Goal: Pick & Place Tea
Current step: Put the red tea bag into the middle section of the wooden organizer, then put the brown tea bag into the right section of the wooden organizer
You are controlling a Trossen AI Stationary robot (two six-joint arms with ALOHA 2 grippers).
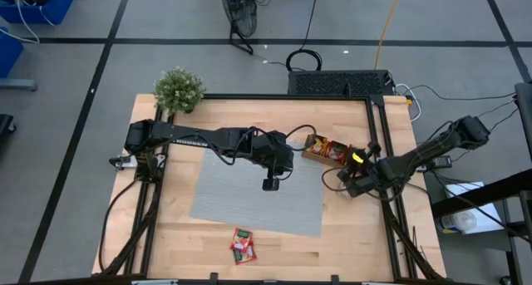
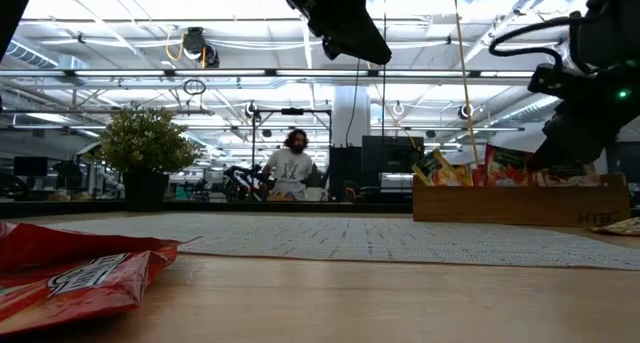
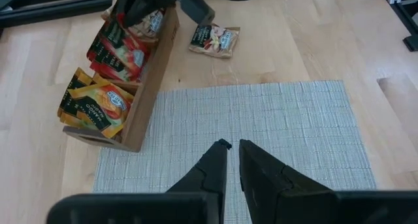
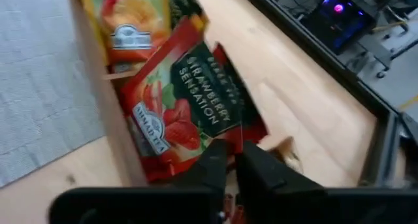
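Behind the wooden table (image 1: 274,243), a workshop stretches away. Your right gripper (image 4: 227,160) sits at the tray (image 3: 153,80), fingers nearly together on a red strawberry sachet (image 4: 183,106); let go of it next. Your left gripper (image 3: 232,152) waits slightly open above the grey mat (image 1: 249,194).

Both arms (image 1: 208,140) were matte black, jointed tubes trailing black cables. The right arm (image 1: 416,159) showed a small green light; the fingers (image 3: 261,168) were dark, angular wedges.
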